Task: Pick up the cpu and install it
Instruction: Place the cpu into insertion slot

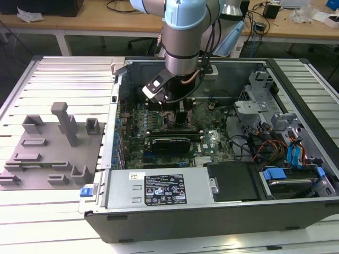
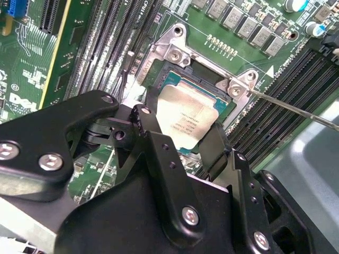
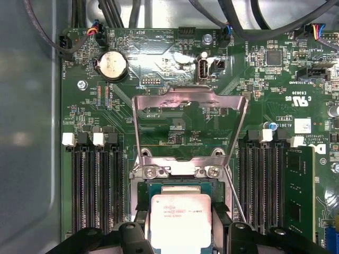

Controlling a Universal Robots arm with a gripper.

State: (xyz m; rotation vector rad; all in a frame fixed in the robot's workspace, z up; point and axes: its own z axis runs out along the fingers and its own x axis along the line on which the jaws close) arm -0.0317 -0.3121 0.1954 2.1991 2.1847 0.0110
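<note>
the gripper (image 2: 179, 132) is down inside the open computer case (image 1: 212, 197), over the green board (image 3: 159, 58). its two black fingers (image 2: 154, 145) pinch the cpu (image 2: 185, 117) from both sides. the cpu lies flat at the socket (image 3: 180, 170), under the open metal lid (image 3: 188, 101). i cannot tell if it is all the way in.

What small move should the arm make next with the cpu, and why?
Probably ease straight down a little, then check. The fingers hold the cpu by its edges right over the open socket, whose load plate is raised. Whether it is fully seated cannot be told.
</note>
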